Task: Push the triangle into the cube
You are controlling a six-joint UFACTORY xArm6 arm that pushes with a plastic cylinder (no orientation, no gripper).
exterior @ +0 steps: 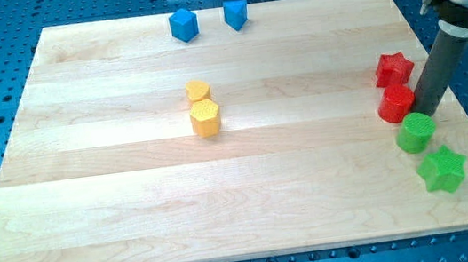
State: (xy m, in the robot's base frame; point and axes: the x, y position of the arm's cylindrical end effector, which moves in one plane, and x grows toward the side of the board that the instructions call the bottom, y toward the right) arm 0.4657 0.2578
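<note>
A blue cube (pixel 184 25) sits near the view's top, left of centre. A blue triangle block (pixel 236 13) sits just to its right, a small gap apart. My tip (pixel 424 113) is far away at the view's right side, right beside a red cylinder (pixel 396 104) and just above a green cylinder (pixel 416 134). The rod rises up and to the right out of the frame.
A red star (pixel 394 68) lies above the red cylinder. A green star (pixel 443 169) lies near the board's lower right corner. Two yellow blocks, a small one (pixel 199 91) and a hexagon (pixel 205 117), touch near the centre. The wooden board (pixel 118 208) rests on a blue perforated table.
</note>
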